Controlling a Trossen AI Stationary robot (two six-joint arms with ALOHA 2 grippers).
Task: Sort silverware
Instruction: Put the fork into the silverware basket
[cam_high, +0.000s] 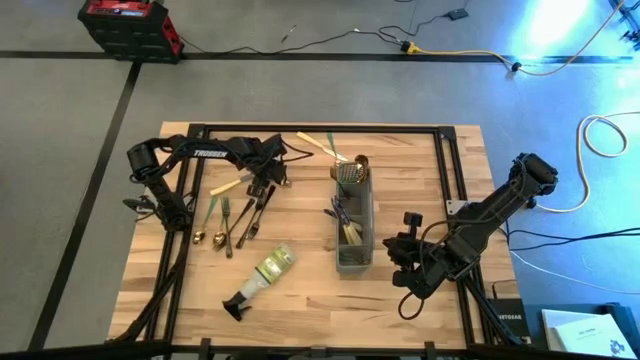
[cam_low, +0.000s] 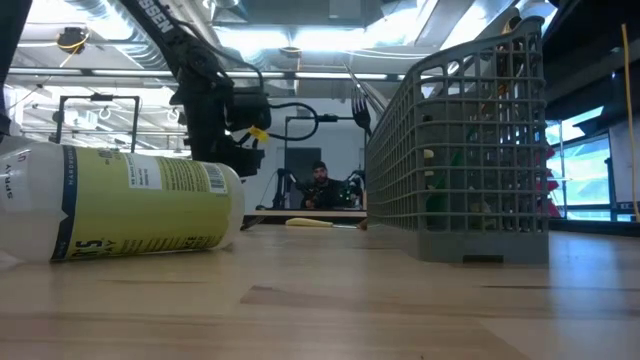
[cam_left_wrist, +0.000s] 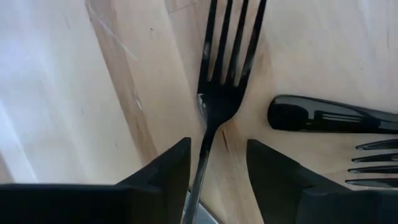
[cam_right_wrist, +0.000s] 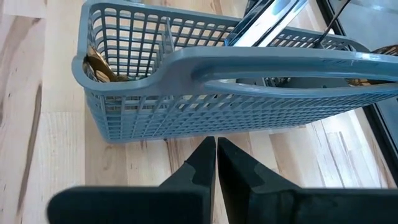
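One dark fork (cam_left_wrist: 219, 93) sits btwn your left gripper (cam_left_wrist: 217, 168) fingers, narrow gap, left of the caddy (cam_high: 352, 220). Right gripper (cam_right_wrist: 216, 163) pinched closed, empty, right of caddy.

The fork (cam_left_wrist: 219, 93) is dark, shiny metal. The table (cam_left_wrist: 74, 93) is pale, smooth wood. The caddy (cam_right_wrist: 205, 99) is grey matt plastic mesh.

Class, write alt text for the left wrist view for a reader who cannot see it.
A dark fork lies on the pale wooden table, its handle running between the left gripper's two dark jaws, which straddle it with a gap on either side. Beside it lie another dark handle and fork tines.
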